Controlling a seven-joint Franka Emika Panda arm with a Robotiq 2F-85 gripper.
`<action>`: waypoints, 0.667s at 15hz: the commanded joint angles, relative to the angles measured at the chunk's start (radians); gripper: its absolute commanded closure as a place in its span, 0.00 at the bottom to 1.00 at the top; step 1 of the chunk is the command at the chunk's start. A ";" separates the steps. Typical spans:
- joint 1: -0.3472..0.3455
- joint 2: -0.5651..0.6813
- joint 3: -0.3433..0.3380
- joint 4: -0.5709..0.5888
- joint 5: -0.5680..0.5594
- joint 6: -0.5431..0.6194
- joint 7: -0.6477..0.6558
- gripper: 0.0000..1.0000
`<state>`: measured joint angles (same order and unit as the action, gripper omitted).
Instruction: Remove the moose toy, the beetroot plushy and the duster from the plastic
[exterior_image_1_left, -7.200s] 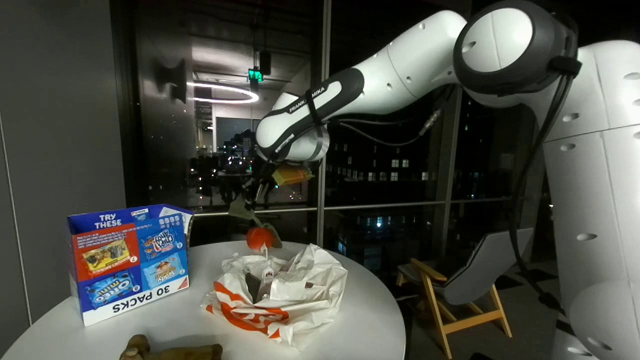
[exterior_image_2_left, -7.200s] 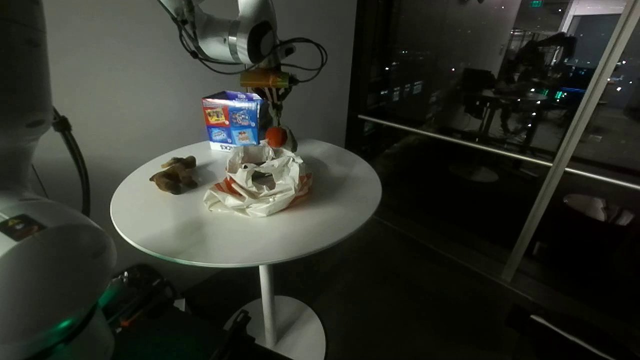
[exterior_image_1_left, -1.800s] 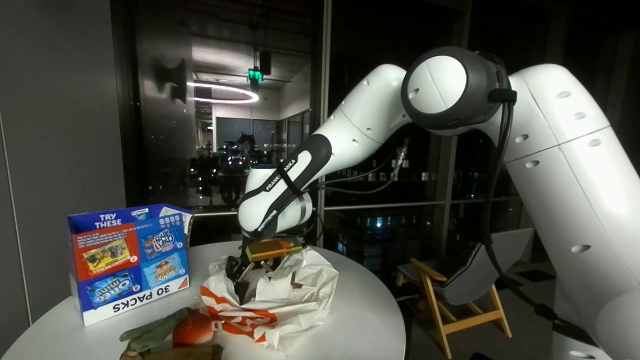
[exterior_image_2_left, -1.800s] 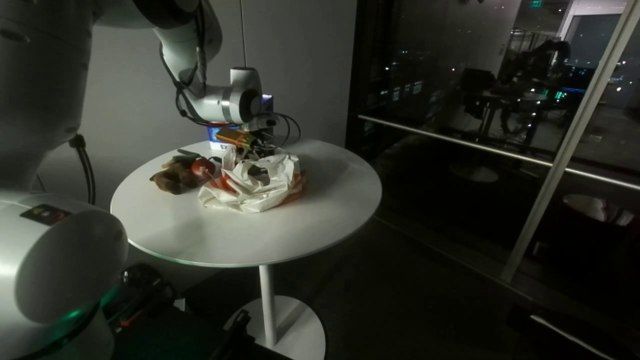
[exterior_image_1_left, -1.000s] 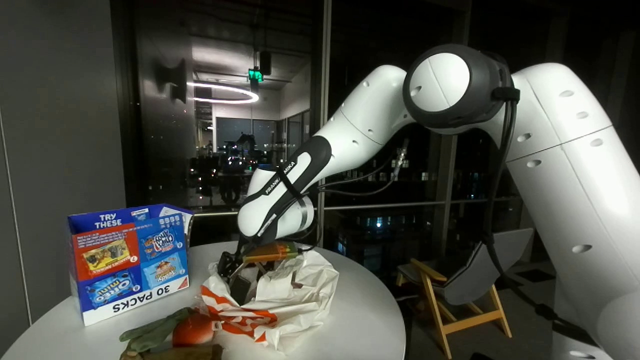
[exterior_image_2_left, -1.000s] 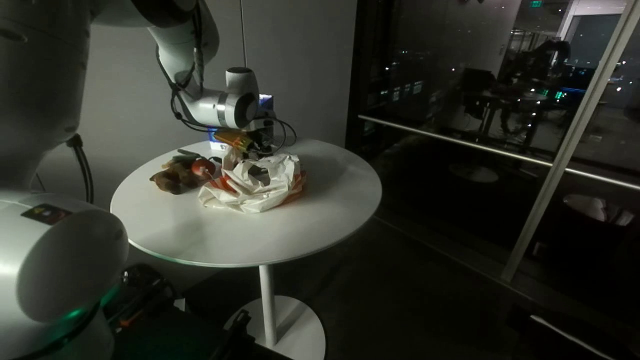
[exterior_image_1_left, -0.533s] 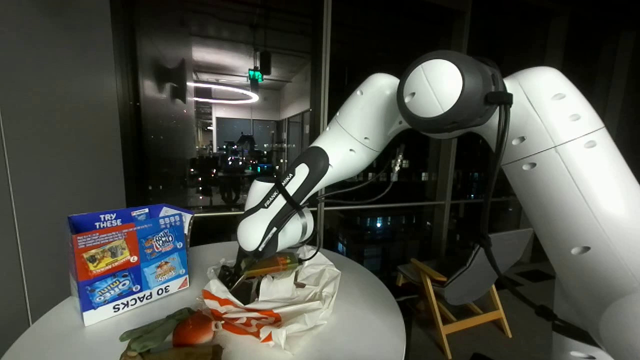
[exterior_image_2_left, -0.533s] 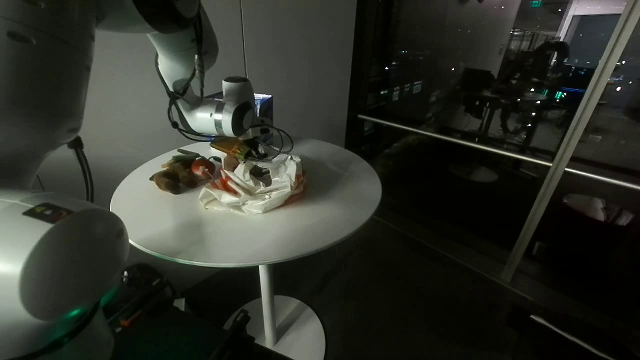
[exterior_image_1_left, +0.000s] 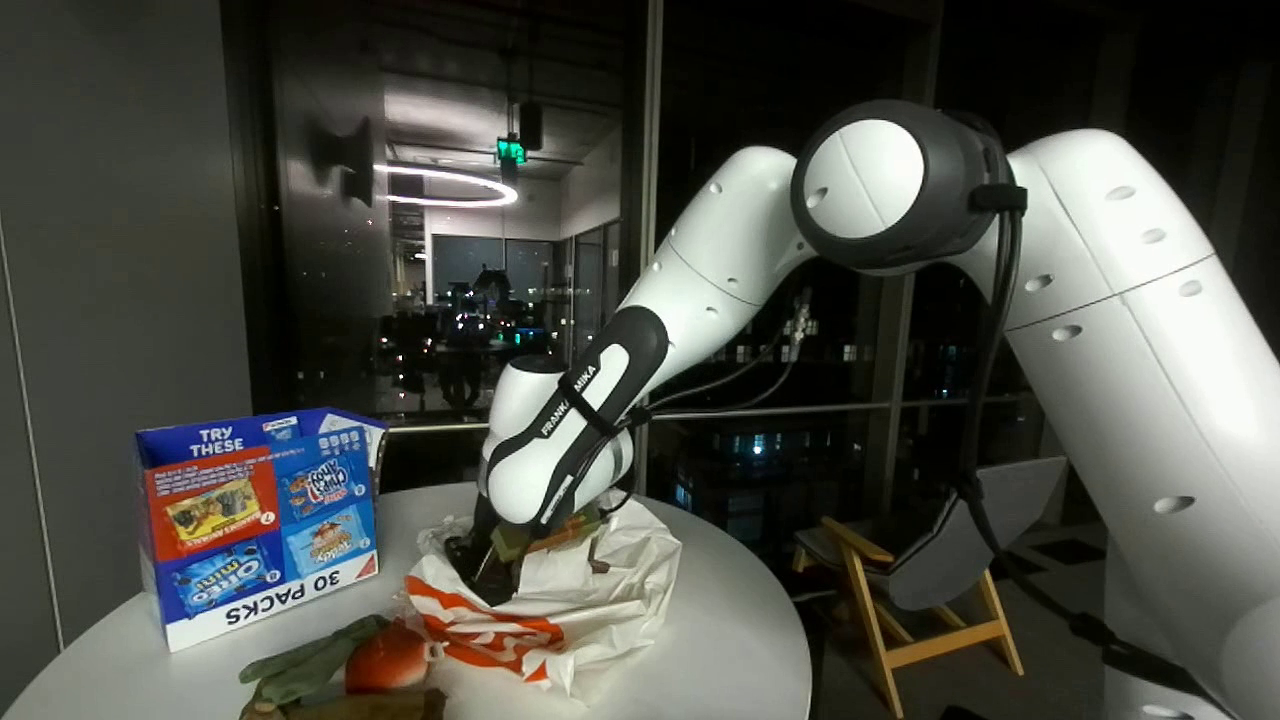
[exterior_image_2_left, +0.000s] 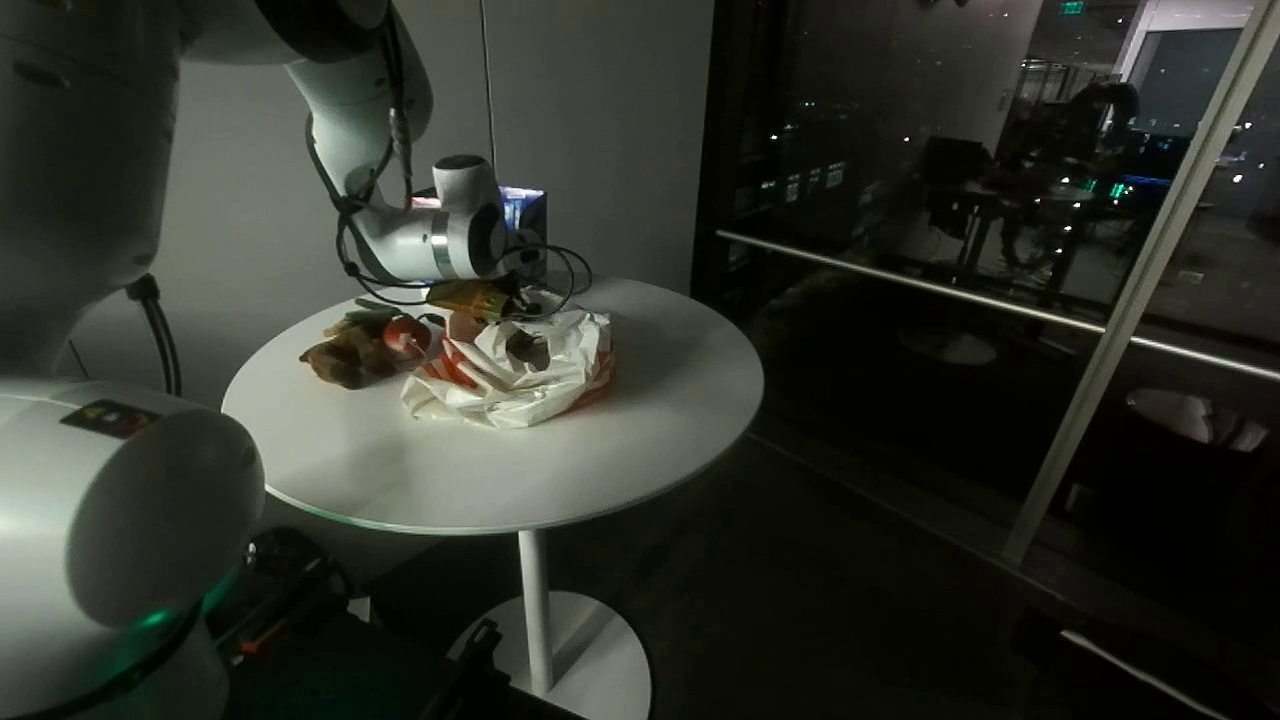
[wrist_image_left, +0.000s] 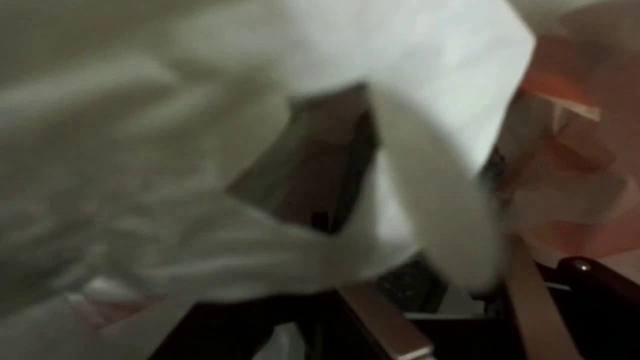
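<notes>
In an exterior view, what is probably the duster (exterior_image_1_left: 499, 591) lies dark in the mouth of the plastic (exterior_image_1_left: 622, 604), close to your gripper (exterior_image_1_left: 478, 566) at its five o'clock, the jaws too hidden to call apart or clamped.

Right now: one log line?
pincer: at plastic bag opening, grip unclear | moose toy, beetroot plushy: on table, outside bag | duster: unconfirmed

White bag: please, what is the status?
Gripper in bag mouth, grip unclear. Moose toy, beetroot plushy outside. Duster not identifiable. Bag largely blocks wrist view.
</notes>
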<state>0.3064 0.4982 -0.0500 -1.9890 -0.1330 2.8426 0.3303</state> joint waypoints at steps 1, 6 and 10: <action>0.096 -0.062 -0.133 -0.038 -0.126 0.092 0.060 0.65; 0.198 -0.127 -0.289 -0.063 -0.284 0.211 0.103 0.65; 0.063 -0.237 -0.098 -0.177 -0.238 0.289 -0.114 0.65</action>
<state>0.4641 0.3660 -0.2864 -2.0508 -0.4031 3.0593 0.3578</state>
